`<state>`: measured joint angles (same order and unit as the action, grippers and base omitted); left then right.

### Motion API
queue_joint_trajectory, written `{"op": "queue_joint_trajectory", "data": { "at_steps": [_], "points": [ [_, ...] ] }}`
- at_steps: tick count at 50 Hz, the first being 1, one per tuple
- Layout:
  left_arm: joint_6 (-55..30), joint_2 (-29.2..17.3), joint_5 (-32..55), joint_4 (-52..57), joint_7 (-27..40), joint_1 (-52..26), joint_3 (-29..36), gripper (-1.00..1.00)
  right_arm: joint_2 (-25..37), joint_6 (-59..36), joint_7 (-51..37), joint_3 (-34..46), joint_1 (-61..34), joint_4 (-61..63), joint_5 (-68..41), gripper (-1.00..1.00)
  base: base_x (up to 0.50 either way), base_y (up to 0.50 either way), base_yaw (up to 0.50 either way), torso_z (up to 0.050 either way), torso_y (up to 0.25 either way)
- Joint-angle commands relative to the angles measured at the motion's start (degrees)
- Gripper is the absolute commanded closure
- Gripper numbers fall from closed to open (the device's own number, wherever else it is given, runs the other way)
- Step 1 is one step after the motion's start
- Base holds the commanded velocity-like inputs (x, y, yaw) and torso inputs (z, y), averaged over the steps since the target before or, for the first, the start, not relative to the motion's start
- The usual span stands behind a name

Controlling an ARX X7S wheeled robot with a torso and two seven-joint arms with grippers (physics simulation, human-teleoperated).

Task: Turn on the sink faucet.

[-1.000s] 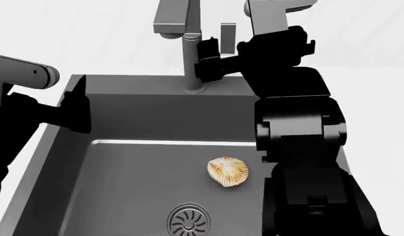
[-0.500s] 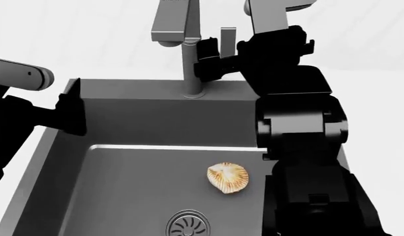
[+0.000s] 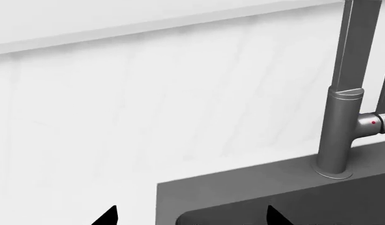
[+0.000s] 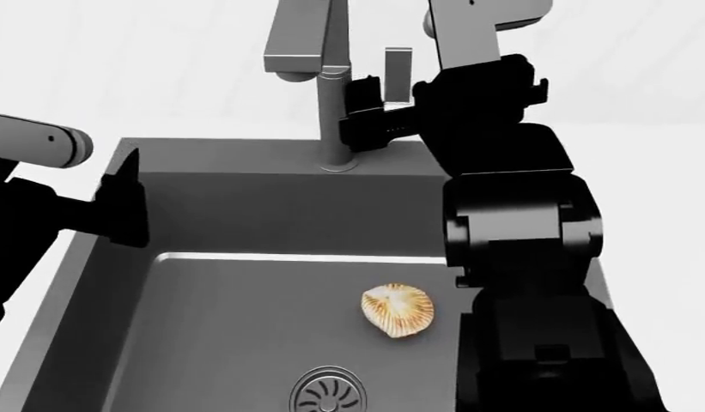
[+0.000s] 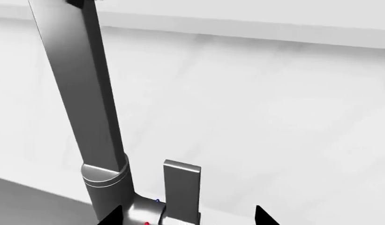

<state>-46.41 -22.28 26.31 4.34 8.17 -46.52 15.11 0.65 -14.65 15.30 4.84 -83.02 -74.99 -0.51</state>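
Observation:
The sink faucet point(image 4: 334, 103) stands at the back rim of the sink point(image 4: 249, 206), with its flat spout point(image 4: 298, 39) pointing forward and its flat upright lever point(image 4: 398, 63) to the right of the post. My right gripper point(image 4: 361, 110) is open just right of the post. In the right wrist view the lever point(image 5: 181, 190) stands between its spread fingertips point(image 5: 187, 218), with the post point(image 5: 95, 122) beside it. My left gripper point(image 4: 123, 206) is open and empty over the sink's left rim. Its wrist view point(image 3: 191, 218) shows the faucet post point(image 3: 339, 136) far off.
A tan scallop shell point(image 4: 398, 309) lies on the sink floor, and the round slotted drain point(image 4: 329, 390) is in front of it. White counter surrounds the sink, and a white wall rises behind the faucet. My right arm's black links point(image 4: 524, 257) hang over the sink's right side.
My left gripper has drifted a little left and down along the sink's left rim. My right gripper stays by the faucet lever, barely moved.

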Motion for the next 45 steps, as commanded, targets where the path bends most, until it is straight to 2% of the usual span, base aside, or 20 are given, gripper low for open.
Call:
{"op": "queue_joint_trajectory", "data": {
  "at_steps": [1, 10, 17, 21, 28, 45],
  "points": [
    [0.55, 0.69, -0.35, -1.04, 0.26, -0.27, 0.66, -1.0, 0.15, 0.54, -3.53, 0.51, 0.33, 0.0, 0.46, -1.0, 0.0, 0.0, 0.0, 0.0, 0.0],
    [2.77, -0.41, 0.7, -0.33, -0.83, 0.97, -1.19, -1.0, -0.1, 0.94, -3.24, 1.11, 0.27, 0.0, 0.1, -1.0, 0.0, 0.0, 0.0, 0.0, 0.0],
    [3.37, 0.73, -0.93, -2.01, -0.21, -1.58, 0.4, -1.0, -0.05, 2.21, -3.25, 1.27, -0.26, 0.0, 0.15, -1.0, 0.0, 0.0, 0.0, 0.0, 0.0],
    [3.69, 1.9, -1.62, -3.09, -0.17, -2.77, 1.74, -1.0, -0.2, 4.09, -2.29, 0.77, -0.35, 0.0, -0.4, -1.0, 0.0, 0.0, 0.0, 0.0, -0.181],
    [3.59, 1.05, -1.13, -2.11, -0.23, -2.21, 1.07, -1.0, -0.5, 7.44, -1.1, 0.16, -0.45, 0.0, -1.48, -1.0, 0.0, 0.0, 0.0, 0.0, -0.153],
    [3.87, 0.93, -0.37, -2.15, 0.25, -0.87, 0.22, -1.0, -0.53, 12.21, -6.57, 1.67, -1.53, 0.0, -1.31, -1.0, 0.0, 0.0, 0.0, 0.0, -0.033]
  ]
}}
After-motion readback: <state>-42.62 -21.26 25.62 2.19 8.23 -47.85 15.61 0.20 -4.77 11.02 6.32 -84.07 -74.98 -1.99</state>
